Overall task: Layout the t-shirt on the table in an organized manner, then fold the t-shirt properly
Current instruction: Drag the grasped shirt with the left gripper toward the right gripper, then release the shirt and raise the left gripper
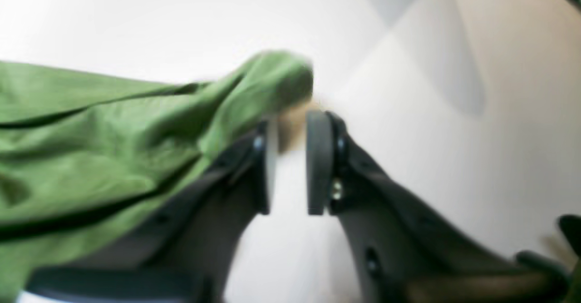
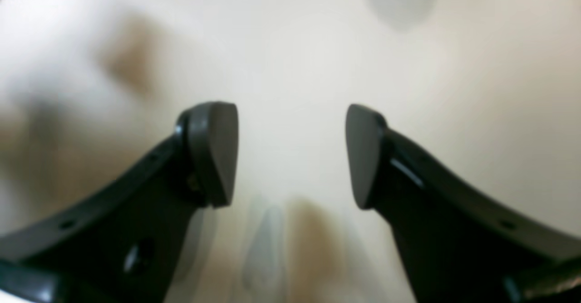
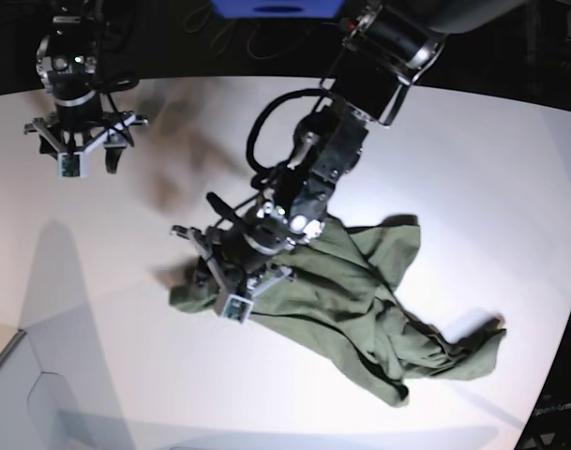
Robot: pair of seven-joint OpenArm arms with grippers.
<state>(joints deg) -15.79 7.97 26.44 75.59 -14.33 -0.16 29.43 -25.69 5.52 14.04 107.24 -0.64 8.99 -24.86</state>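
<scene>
The olive-green t-shirt (image 3: pixel 360 291) lies crumpled on the white table (image 3: pixel 454 150), stretching from the middle towards the front right. My left gripper (image 3: pixel 210 267) hangs well above the shirt's left end. In the left wrist view the left gripper (image 1: pixel 290 121) shows a narrow gap with bare table behind it. The t-shirt (image 1: pixel 91 158) lies below the left finger and bunches beyond the tips. My right gripper (image 3: pixel 79 131) hovers at the far left, away from the cloth. Up close, the right gripper (image 2: pixel 290 112) is wide open and empty above the table (image 2: pixel 290 44).
A blue object (image 3: pixel 276 7) and dark cables sit beyond the table's far edge. The table's curved edge runs along the lower left, with a pale grey surface (image 3: pixel 41 403) below it. The right side drops into darkness.
</scene>
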